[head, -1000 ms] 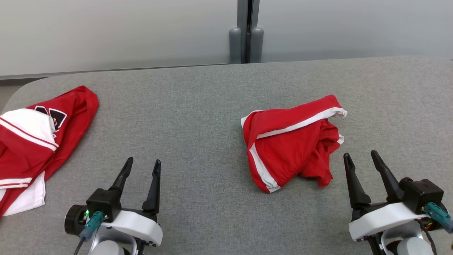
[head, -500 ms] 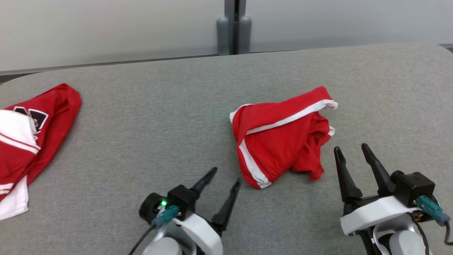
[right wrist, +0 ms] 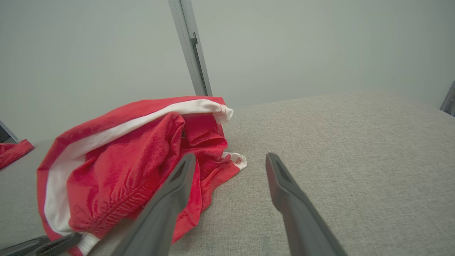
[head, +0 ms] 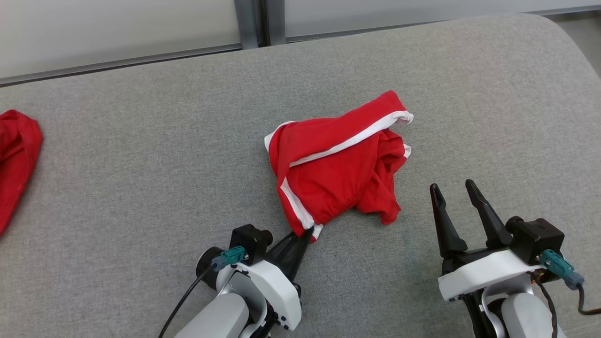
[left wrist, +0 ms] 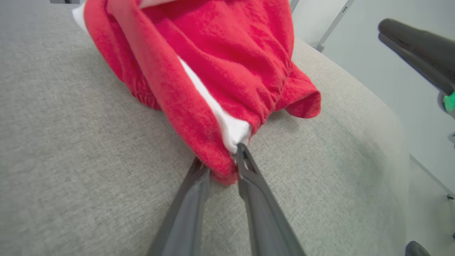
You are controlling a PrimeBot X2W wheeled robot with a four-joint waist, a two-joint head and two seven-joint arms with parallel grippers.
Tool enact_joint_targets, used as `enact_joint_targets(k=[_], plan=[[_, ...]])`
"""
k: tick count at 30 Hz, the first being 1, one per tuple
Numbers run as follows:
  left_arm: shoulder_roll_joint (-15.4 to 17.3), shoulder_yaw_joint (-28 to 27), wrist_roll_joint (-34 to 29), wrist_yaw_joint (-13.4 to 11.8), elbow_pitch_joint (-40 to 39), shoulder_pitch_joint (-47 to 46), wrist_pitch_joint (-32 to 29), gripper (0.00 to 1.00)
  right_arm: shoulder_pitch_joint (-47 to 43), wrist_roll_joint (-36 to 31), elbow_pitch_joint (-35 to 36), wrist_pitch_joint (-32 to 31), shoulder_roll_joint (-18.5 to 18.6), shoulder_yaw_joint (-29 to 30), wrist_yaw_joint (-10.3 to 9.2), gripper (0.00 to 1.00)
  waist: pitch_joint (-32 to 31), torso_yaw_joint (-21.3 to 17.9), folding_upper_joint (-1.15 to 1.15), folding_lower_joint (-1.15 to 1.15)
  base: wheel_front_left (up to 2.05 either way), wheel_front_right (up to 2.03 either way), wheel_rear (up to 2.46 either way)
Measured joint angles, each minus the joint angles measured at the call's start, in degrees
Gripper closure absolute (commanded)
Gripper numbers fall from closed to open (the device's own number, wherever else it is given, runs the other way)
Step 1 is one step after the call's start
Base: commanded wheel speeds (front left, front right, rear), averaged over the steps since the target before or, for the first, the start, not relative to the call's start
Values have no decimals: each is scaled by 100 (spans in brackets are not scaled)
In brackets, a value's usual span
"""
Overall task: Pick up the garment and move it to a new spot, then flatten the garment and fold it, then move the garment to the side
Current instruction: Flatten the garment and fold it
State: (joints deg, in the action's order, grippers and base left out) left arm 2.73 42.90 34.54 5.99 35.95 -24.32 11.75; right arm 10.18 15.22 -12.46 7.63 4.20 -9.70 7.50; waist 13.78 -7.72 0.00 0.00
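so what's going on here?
The left gripper is clamped on the near corner of the crumpled red shorts, right at the white stripe. The shorts lie bunched on the grey table, not yet flattened or folded. The right gripper hangs open beside them, touching nothing. A second red garment lies at the table's left edge.

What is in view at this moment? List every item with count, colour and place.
crumpled red cloth garment with white stripes: one, red and white, middle of the table.
second red cloth garment: one, red, left edge of the table, cut off by the frame.
grey fabric-covered table: one, grey, under both garments.
pale wall panels: two, pale grey, behind the table.
grey upright post: one, grey, between the panels.
left pincer: one, dark fingers, closed on the striped garment's near corner.
right pincer: one, dark fingers, open, right of that garment, apart from it.
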Motion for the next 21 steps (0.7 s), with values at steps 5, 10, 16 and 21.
enact_joint_targets(k=[5,10,16,21], plan=[[13,-30,42,3,169,-110,151,100,19,81,-105,70,-24,41,0,0,50,33,0,0,0,0,0],[348,-68,45,-47,-136,-63,27,100,19,130,-165,101,-43,107,0,0,42,229,0,0,0,0,0],[1016,-219,76,-372,-1111,133,-454,100,37,145,-172,116,-45,177,0,0,49,563,0,0,0,0,0],[1701,-486,70,-812,-1946,456,-776,100,53,146,-165,116,-43,205,0,0,78,767,0,0,0,0,0]])
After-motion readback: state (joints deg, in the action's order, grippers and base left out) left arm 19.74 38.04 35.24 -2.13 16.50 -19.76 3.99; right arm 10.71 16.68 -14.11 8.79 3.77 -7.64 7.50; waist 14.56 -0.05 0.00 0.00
